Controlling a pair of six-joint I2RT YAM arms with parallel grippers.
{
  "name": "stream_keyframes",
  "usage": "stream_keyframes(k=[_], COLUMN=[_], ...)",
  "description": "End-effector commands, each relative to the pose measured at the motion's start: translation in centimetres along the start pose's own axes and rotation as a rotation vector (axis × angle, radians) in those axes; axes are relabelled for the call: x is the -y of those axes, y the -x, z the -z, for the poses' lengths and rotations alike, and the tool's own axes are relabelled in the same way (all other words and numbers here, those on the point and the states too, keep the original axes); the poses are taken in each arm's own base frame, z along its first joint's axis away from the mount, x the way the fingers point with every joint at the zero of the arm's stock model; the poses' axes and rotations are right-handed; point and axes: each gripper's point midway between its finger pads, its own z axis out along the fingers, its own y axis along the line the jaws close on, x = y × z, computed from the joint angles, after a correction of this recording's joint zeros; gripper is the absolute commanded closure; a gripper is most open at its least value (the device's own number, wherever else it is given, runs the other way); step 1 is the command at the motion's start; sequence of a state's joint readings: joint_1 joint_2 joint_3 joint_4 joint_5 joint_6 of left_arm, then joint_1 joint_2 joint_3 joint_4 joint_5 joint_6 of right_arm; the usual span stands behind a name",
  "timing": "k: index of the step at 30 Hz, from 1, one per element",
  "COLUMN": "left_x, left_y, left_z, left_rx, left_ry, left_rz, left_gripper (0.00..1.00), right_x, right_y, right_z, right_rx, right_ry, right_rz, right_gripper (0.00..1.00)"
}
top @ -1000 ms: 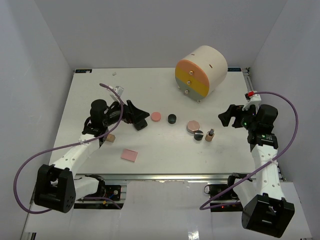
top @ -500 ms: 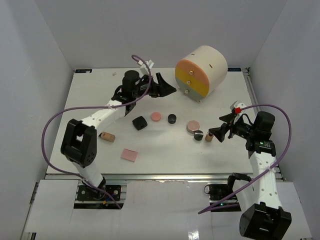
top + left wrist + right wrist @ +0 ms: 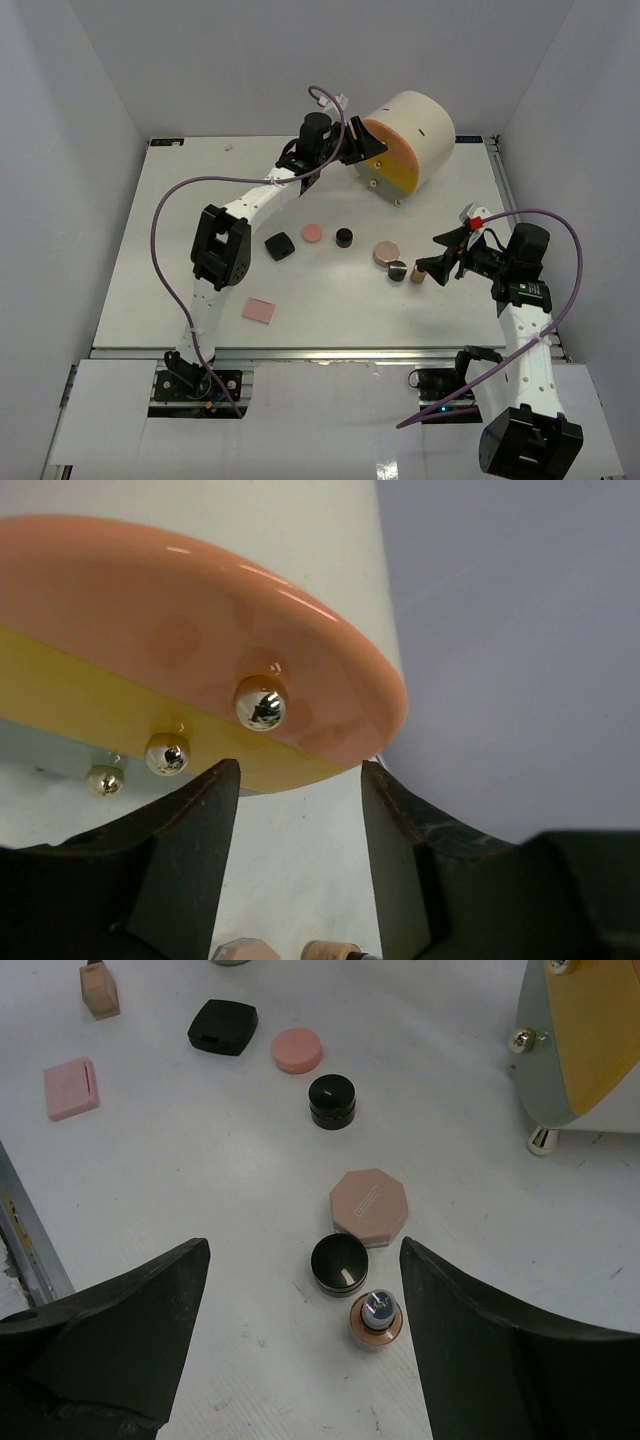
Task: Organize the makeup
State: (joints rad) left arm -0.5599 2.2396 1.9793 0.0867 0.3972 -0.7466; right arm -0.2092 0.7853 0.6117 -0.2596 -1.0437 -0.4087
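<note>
Black case [image 3: 280,246], pink compact [image 3: 312,232], black jar [image 3: 344,237], rose-beige octagonal compact [image 3: 386,251], 2nd jar [image 3: 397,270], upright lipstick [image 3: 419,272], pink square [image 3: 259,311]

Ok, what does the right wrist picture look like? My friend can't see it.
The right tool, open, looks down on a white table: an upright tan lipstick tube nearest, then a black jar and a rose-beige compact. A drawer cylinder stands at the right edge.

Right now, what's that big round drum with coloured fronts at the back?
The drum is a glossy cream cylinder lying on its side, right of centre at the back of the table, on small metal feet. Its flat face stacks a pink front, a yellow front and a grey front, each with a shiny ball knob; all look shut. The open left gripper hovers by the pink front.
</note>
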Motion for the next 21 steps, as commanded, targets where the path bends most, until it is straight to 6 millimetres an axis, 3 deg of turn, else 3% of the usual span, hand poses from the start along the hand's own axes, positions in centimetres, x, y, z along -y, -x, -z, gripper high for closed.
stream_keyframes(k=[1, 12, 21], left_x=[2.0, 1.0, 0.1], left_y=[2.5, 2.4, 2.2], left_z=[-0.9, -2.5, -3.2], left_rx=[0.074, 0.108, 0.099], left_ry=[0.027, 0.067, 0.096], left_rz=[0.021, 0.035, 0.045], left_gripper=[0.4, 0.46, 0.59], right_x=[-0.3, -0.6, -0.7], right_y=[2.0, 2.2, 2.2], right_z=[0.2, 0.2, 0.2], right_rx=[0.043, 0.052, 0.053], right_ry=[0.023, 0.038, 0.04], right_rz=[0.074, 0.074, 0.077], right_gripper=[0.19, 0.2, 0.21])
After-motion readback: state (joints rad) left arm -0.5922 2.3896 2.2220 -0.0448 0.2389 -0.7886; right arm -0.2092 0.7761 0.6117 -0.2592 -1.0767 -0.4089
